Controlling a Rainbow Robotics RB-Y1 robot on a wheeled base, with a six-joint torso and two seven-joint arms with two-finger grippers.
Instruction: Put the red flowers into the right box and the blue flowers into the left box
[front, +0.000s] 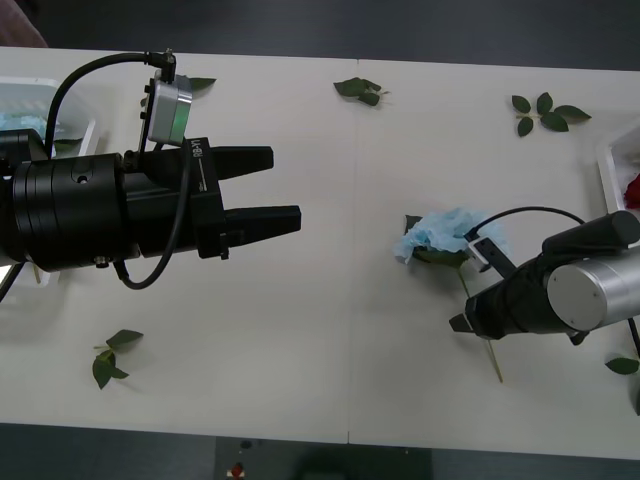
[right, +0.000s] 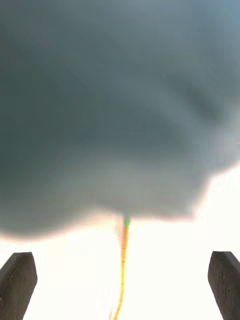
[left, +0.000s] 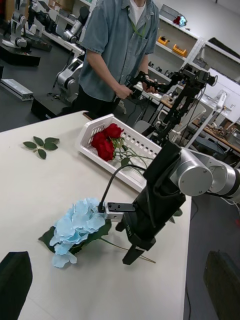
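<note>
Beside right pincer (front: 462, 322): blue flower (front: 445, 236), seemingly untouched.

Left arm (front: 90, 205): matte black cylindrical housing with small screws, white lettering on the wrist block, 2 black tapered fingers (front: 262, 190). Silver-grey camera module (front: 168, 108) bracketed on top; black cables loop over and under. Right arm (left: 195, 172): brushed silver joint cap, black forearm, thin black cable to a small grey connector.
</note>
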